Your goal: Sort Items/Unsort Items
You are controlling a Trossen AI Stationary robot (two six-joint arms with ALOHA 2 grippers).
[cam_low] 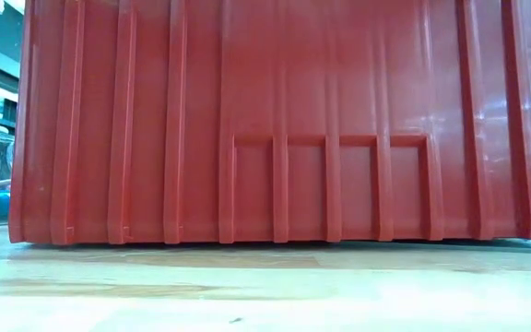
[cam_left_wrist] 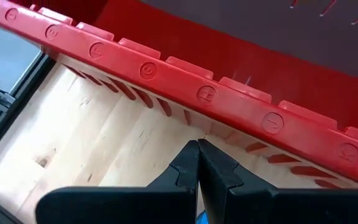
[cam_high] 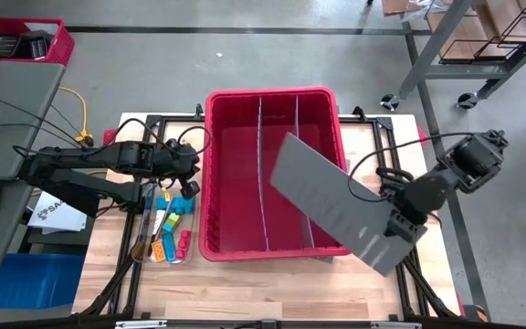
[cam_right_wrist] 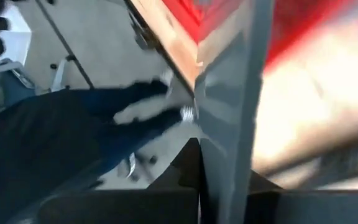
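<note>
Gripping a grey panel slanted over the red bin, the right pincer is clamped on it; the left pincer, pressed together, is hovering above the items on the table.

left gripper jaws shut, arm low; right gripper jaws clamped, arm raised

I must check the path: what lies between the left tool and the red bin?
Only bare wooden table separates the left tool, shut, from the red bin, as the left wrist view shows.
</note>
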